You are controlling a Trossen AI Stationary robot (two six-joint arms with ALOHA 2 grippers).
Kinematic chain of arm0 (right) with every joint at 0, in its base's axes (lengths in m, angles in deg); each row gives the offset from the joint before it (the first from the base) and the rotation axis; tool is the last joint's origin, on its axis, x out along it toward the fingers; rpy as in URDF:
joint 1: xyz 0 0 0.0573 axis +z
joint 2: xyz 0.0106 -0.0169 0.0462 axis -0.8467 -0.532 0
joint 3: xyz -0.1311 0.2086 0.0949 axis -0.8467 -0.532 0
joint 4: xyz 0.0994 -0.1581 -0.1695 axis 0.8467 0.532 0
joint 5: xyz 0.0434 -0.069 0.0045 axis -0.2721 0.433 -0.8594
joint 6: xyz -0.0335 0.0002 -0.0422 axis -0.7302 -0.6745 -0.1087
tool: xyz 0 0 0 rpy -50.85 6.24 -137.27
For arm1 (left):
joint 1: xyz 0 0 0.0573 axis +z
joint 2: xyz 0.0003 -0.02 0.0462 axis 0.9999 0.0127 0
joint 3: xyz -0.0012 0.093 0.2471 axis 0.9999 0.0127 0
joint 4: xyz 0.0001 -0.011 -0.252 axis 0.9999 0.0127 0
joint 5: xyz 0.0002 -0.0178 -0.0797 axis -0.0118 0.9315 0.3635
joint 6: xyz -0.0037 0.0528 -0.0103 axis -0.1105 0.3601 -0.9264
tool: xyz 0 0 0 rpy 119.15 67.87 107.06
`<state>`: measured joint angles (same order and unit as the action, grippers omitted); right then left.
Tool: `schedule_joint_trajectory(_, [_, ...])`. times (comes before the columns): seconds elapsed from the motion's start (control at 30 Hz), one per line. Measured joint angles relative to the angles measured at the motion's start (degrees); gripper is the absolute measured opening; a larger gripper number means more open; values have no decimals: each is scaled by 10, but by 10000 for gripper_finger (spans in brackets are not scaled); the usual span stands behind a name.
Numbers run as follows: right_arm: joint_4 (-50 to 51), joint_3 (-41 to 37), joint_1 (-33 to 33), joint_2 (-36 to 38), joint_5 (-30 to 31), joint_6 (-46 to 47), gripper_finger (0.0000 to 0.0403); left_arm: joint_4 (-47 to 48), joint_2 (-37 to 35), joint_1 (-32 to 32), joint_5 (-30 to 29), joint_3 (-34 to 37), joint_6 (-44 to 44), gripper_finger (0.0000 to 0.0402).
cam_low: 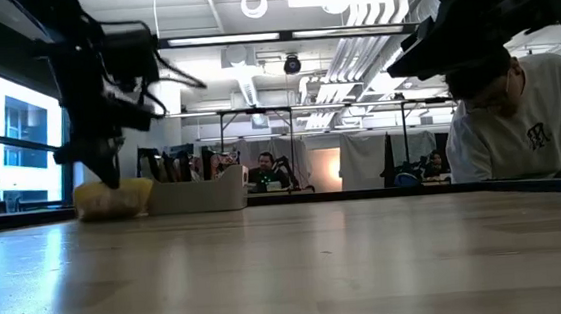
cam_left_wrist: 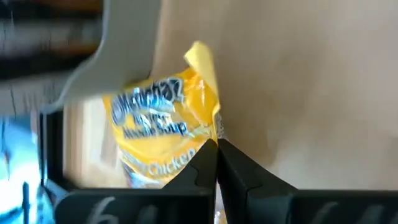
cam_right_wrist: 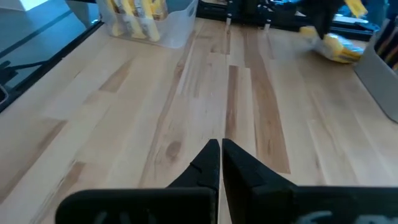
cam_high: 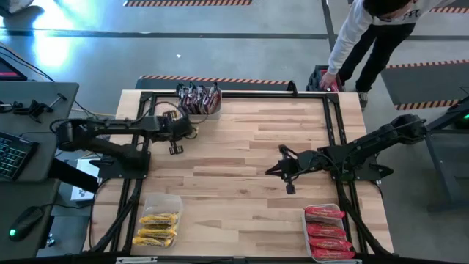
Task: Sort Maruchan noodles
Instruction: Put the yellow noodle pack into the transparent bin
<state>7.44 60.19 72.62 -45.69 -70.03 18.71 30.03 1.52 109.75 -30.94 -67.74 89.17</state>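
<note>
The left gripper has its jaws pinched together on the corner of a yellow packet. In the left wrist view the two dark fingers meet at a single line, and the crinkled edge of the packet runs out from just between their tips. The packet's body lies off to the left of the jaws in that view, so it sits across the grip, not straight ahead of it.

In the high view that gripper sits just beside the dark-packet bin, on the side toward the table's middle. The low view shows the packet down at the table surface under the arm; whether it still touches the wood cannot be told.

From the dark-packet bin, the yellow bin lies along the same left side of the table at the opposite edge, holding other yellow packets. That looks like the packet's likely home, and the left arm is plainly the nearer one to it. With only a corner held, the packet may swing or slip as it travels.

The right gripper has its jaws shut on nothing, above bare wood well apart from the dark-packet bin, toward the red bin. A person bends at the table's far edge.
</note>
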Motion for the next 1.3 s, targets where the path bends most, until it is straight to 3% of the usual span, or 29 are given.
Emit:
schedule_joint_trajectory(0.2, [-1,0,0,0,9,-10,4,1,-58,-92,14,-2,5,0])
schedule_joint_trajectory(0.3, [-2,0,0,-5,15,-6,29,2,-75,-141,15,-15,-1,0])
schedule_joint_trajectory(0.5, [-32,0,1,-64,61,7,133,-12,-80,-233,21,-79,-49,0])
schedule_joint_trajectory(0.63, [-123,0,-5,-125,99,16,215,-60,-80,-290,26,-108,-57,0])
schedule_joint_trajectory(0.8, [-262,11,-24,-207,83,20,284,-125,-79,-338,25,-125,-72,0])
schedule_joint_trajectory(1.17, [-314,145,-63,-358,94,-7,300,-221,-79,-383,11,-127,-86,0])
schedule_joint_trajectory(1.3, [-315,189,-78,-382,0,-4,300,-230,-79,-387,0,-127,-86,0])
